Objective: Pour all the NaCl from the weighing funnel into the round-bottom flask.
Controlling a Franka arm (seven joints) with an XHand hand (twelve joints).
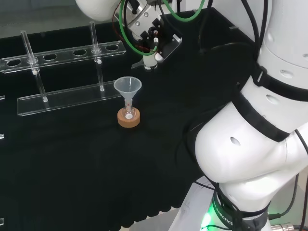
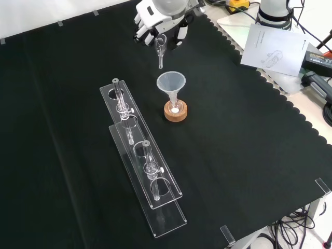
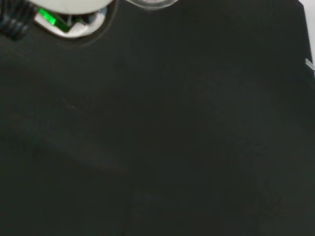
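The hand (image 2: 158, 23) hovers at the far side of the cloth in the front view, its fingers curled round a clear glass weighing funnel (image 2: 160, 52) whose stem points down. The stem ends just above and to the left of a clear plastic funnel (image 2: 171, 83). That funnel stands in the neck of a small round-bottom flask (image 2: 175, 108) on a cork ring (image 2: 175, 114), and white powder lies in the flask's bottom. In the head view the hand (image 1: 151, 31) is behind and to the right of the funnel (image 1: 127, 86) and cork ring (image 1: 129, 119).
A clear two-tier rack with upright glass tubes (image 2: 121, 98) lies left of the flask in the front view. Papers (image 2: 275, 46) and cables sit off the cloth's far right corner. The arm's white links (image 1: 260, 130) stand at the head view's right.
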